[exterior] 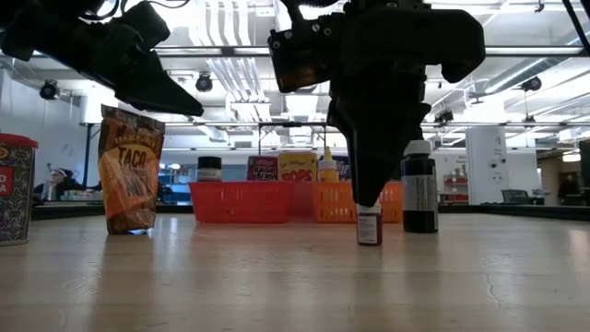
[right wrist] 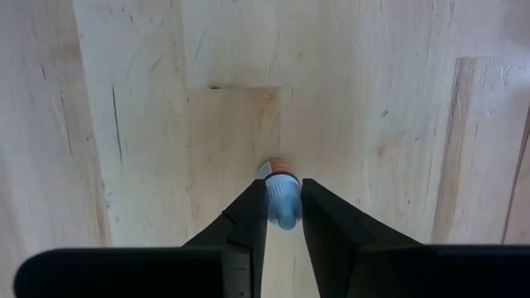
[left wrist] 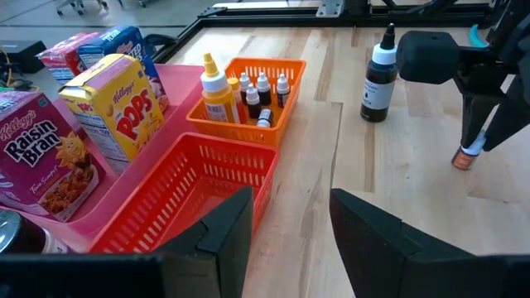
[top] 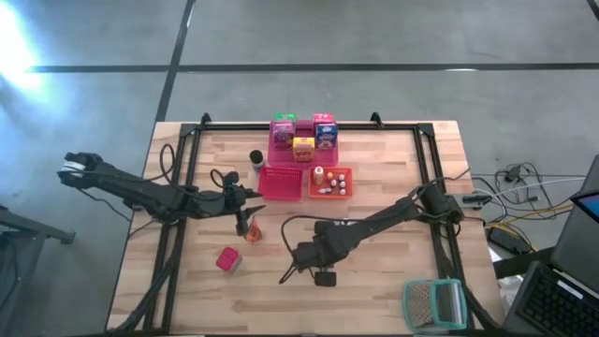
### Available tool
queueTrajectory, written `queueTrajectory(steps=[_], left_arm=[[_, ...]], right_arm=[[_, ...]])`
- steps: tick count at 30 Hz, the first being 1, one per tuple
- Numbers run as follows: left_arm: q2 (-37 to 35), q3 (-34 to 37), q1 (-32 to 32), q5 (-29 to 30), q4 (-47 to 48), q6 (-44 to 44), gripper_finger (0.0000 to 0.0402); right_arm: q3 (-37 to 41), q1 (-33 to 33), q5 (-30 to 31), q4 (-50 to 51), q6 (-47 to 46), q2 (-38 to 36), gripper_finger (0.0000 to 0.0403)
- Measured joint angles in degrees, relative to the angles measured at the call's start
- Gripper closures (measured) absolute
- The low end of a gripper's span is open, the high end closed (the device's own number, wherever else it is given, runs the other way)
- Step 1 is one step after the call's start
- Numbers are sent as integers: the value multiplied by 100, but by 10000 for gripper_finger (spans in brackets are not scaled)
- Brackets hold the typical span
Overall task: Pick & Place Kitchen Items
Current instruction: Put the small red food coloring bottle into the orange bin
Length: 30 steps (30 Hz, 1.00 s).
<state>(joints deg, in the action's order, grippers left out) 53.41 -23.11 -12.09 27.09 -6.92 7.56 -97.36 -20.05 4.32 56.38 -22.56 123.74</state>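
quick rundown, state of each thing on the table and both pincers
small orange-labelled dropper bottle: upright on the wood, clamped at its cap
right pincer: shut on that bottle
left pincer: open, empty
tall dark bottle with white cap: standing, free
taco seasoning pouch: upright
red mesh basket: empty
orange mesh basket: holds small bottles

Wooden worktop [top: 374,290] with a pink tray [top: 281,150] at the back, red basket [top: 281,183] and orange basket [top: 344,174] just in front, teal-framed mesh thing [top: 434,305] near one corner.
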Motion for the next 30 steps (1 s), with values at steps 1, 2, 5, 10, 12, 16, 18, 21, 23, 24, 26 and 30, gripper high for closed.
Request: queueTrajectory(steps=[1, 2, 5, 10, 12, 16, 18, 21, 23, 24, 26, 30], left_arm=[[0, 0, 0, 0, 0, 0, 234], [0, 0, 0, 0, -2, -1, 234], [0, 0, 1, 0, 0, -1, 234], [0, 0, -1, 0, 0, -1, 234], [0, 0, 0, 0, 0, -1, 234], [0, 0, -1, 0, 15, -1, 234], [0, 0, 0, 0, 31, -1, 234], [0, 0, -1, 0, 28, -1, 234], [0, 0, -1, 0, 32, -1, 234], [0, 0, -1, 0, 42, -1, 234], [0, 0, 1, 0, 50, -1, 234], [0, 0, -1, 0, 57, -1, 234]], right_arm=[[0, 0, 0, 0, 1, 0, 336], [0, 4, 0, 4, 2, 0, 332], [0, 51, -2, 19, 34, -4, 324], [-148, 249, -33, 73, 361, -44, 338], [-251, 364, -45, 131, 561, -96, 346], [-387, 677, -47, 343, 833, -319, 348], [-428, 859, -38, 489, 957, -480, 340], [-439, 1159, -25, 675, 1103, -758, 327], [-435, 1379, -33, 816, 1151, -959, 324], [-418, 1494, -31, 877, 1192, -1055, 325], [-390, 1742, -23, 944, 1255, -1252, 332], [-335, 2207, -20, 945, 1381, -1532, 347]])
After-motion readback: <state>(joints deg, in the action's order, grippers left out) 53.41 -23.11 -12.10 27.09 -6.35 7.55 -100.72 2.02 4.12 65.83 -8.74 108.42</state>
